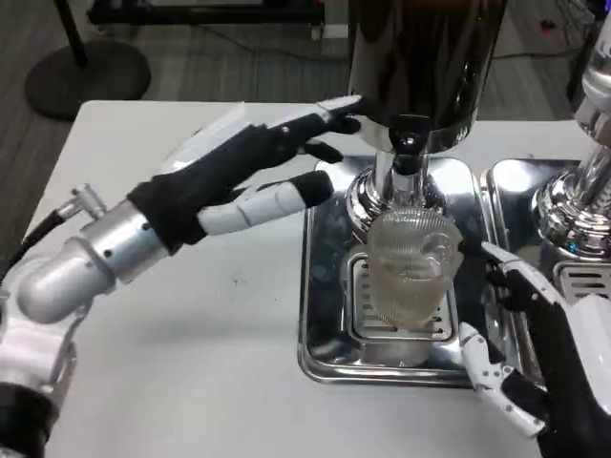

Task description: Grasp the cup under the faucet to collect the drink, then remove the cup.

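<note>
- The cup (410, 267), clear and ribbed, stands upright on the slotted grate of the steel drip tray (325, 286), directly below the faucet (410, 143) of the dark drink dispenser (425, 57).
- The right hand (535, 353) sits just beside the cup on its right, fingers spread wide and holding nothing; one black fingertip lies close to the cup's rim, and whether it touches cannot be told.
- The left hand (258, 162) reaches in from the left above the worktop (191, 334), fingers apart and empty, its upper fingertips near the dispenser's chrome base and its lower finger pointing toward the tray's left edge.
- A second steel tray (520, 181) with a chrome column (573, 191) stands to the right of the first.
- A black round hole cap (212, 111) on the worktop is hidden under the left hand.
</note>
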